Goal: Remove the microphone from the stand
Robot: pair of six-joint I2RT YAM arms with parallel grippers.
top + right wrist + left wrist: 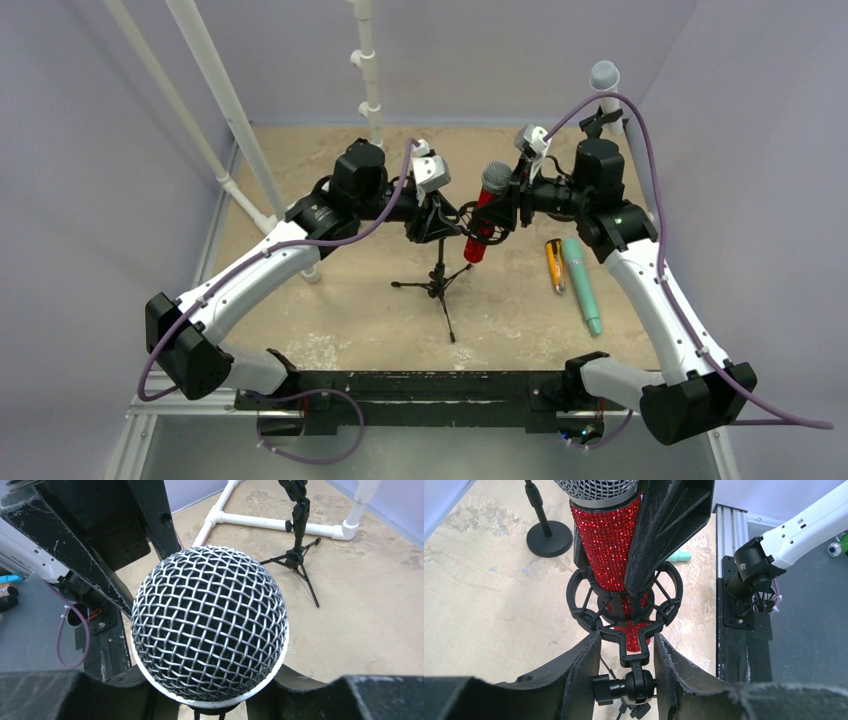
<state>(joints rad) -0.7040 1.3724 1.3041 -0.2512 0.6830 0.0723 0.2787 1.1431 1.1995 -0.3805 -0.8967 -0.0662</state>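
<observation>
A microphone [484,222] with a red glitter body and a silver mesh head sits in the black shock mount [624,611] of a small tripod stand [438,285]. My left gripper [432,215] has its jaws closed on the swivel joint [636,685] under the mount; in the left wrist view the gripper [626,647] shows both fingers touching the joint. My right gripper [503,205] is shut on the red body just below the head; one of its fingers [664,530] crosses the body. In the right wrist view the mesh head [210,625] hides the grip of the right gripper [212,707].
A teal tube [582,285] and an orange pen-like tool [553,265] lie on the board to the right. White PVC pipes [225,95] rise at the back left. A round-based stand [549,537] and a black tripod [298,555] stand nearby.
</observation>
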